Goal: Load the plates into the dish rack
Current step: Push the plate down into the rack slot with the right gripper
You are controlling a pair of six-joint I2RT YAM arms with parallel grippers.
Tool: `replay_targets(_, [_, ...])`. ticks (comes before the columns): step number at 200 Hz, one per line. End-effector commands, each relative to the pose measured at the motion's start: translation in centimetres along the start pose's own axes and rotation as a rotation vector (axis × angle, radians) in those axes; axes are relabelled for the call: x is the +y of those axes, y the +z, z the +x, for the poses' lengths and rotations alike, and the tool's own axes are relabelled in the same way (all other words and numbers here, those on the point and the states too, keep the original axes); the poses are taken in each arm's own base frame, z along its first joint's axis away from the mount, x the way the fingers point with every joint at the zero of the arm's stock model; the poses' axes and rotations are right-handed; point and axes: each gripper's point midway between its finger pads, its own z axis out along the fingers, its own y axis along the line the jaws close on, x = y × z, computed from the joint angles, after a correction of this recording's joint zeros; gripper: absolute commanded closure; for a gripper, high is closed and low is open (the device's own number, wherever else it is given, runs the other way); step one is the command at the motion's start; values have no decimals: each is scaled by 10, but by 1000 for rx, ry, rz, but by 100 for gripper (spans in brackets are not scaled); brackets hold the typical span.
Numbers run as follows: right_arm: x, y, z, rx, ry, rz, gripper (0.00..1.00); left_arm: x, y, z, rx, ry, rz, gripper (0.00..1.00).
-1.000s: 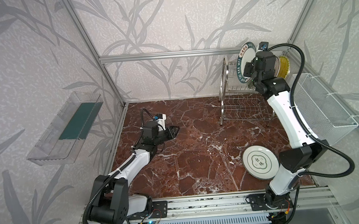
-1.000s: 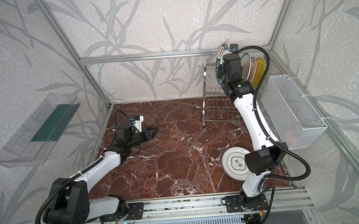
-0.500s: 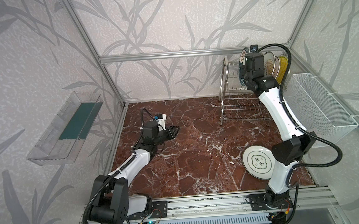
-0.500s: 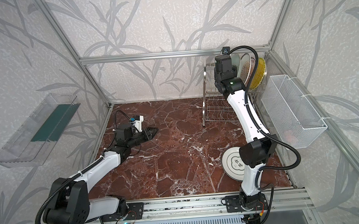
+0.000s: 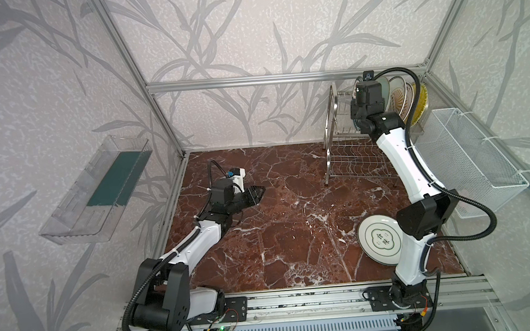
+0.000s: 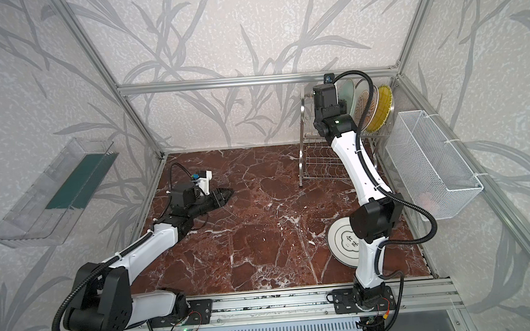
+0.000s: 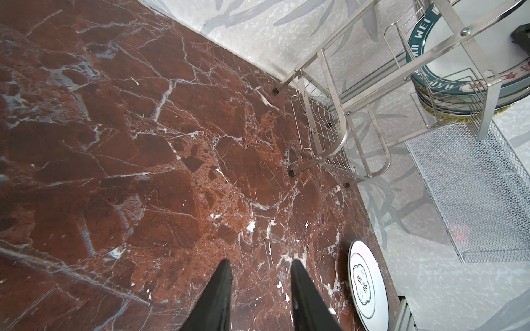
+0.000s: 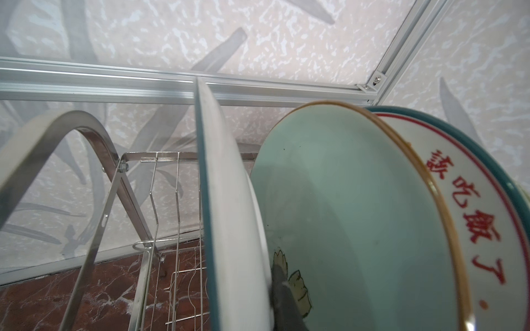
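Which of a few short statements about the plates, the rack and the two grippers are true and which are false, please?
1. The cloud-emblem plate lies flat on the table. True.
2. The left gripper holds a plate. False: it is open and empty.
3. The right gripper is shut on the teal-rimmed lettered plate at the dish rack. True.
4. The yellow plate lies on the table. False: it stands upright in the rack's upper tier.
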Motion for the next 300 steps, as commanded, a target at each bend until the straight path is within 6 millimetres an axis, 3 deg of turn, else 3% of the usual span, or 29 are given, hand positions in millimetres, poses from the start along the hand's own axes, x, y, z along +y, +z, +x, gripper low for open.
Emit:
replay_targets(1, [-10,-11,-22,-58,37,25,100,-4,0,-2,-2,25,11,66])
replay_targets(13, [-9,-10,-21,-53,34,24,99,-3,1,-1,-1,24,10,66])
replay_targets(66, [-2,-7,-16,-34,19,-4,75,-3,0,0,1,24,9,66])
replay_targets(129, [-1,-12,-20,-44,21,-31,63,-3,-1,0,0,26,8,66])
replay_targets(179, [0,-21,-28,-67,32,-74,42,-2,0,1,2,23,9,66])
replay_targets(247, [-7,-44,-46,-132,71,-126,22,0,3,3,7,9,10,65])
replay_targets(292, [-13,-63,-55,-202,96,-171,21,0,4,3,9,6,11,64])
replay_targets(300, [-23,-79,-65,-241,114,-180,21,0,4,3,10,4,10,64])
